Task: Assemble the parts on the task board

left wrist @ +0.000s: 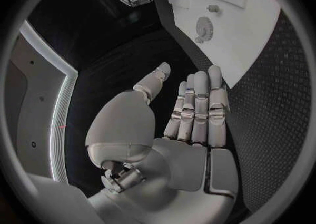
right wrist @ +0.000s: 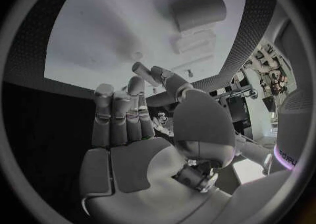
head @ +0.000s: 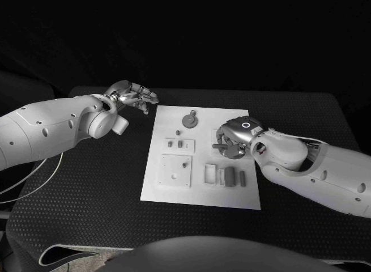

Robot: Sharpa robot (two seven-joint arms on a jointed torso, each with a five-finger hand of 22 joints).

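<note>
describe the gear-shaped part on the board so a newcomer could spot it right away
Find the white task board in the middle of the black table. At its far end, near the left hand that hovers beyond the board's corner, lies the gear part. It is the one round, toothed grey disc with a short stem; the other parts on the board are blocky or bar-shaped.

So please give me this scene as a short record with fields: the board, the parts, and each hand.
board: white task board in the middle of the black table
parts: small grey parts on the board, among them a round gear-like part near its far edge
left hand: left hand off the board, beside its far left corner, holds nothing
right hand: right hand over the board's right side; it holds a small grey part
</note>
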